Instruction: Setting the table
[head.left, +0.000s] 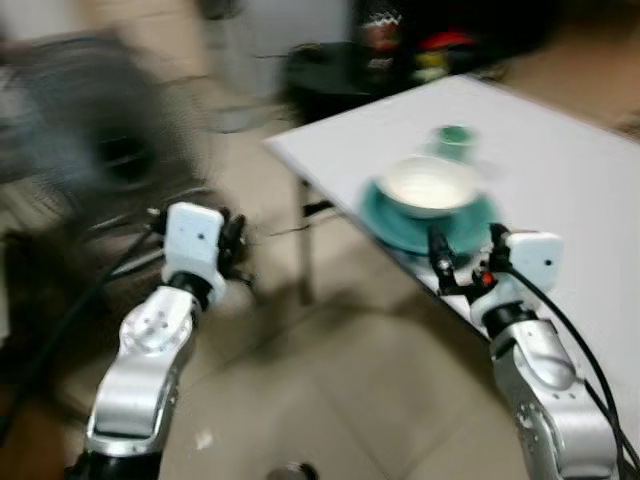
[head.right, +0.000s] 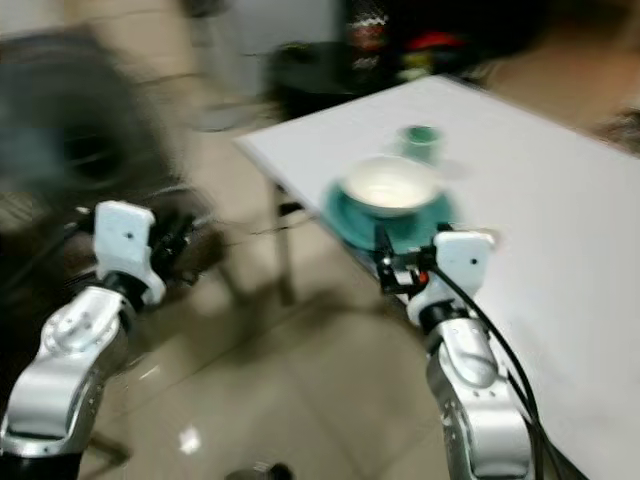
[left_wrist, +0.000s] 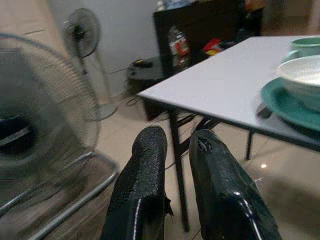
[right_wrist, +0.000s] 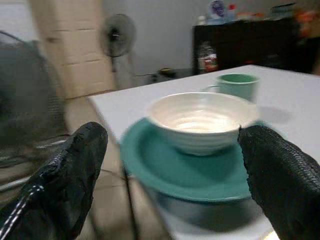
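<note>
A white table (head.left: 560, 150) fills the right side. On its near corner lies a teal plate (head.left: 395, 225) with a white bowl (head.left: 430, 185) on it, and a green mug (head.left: 455, 140) stands just behind. My right gripper (head.left: 467, 250) is open at the table's edge, level with the plate and bowl (right_wrist: 200, 120), its fingers spread to either side and holding nothing. My left gripper (left_wrist: 177, 137) is shut and empty, over the floor to the left of the table (left_wrist: 225, 85).
A large standing fan (head.left: 110, 140) is close on the left, with a metal frame (left_wrist: 75, 195) below it. A second fan (left_wrist: 82, 27) and a dark cabinet (left_wrist: 200, 30) stand by the far wall. Tiled floor (head.left: 340, 390) lies between my arms.
</note>
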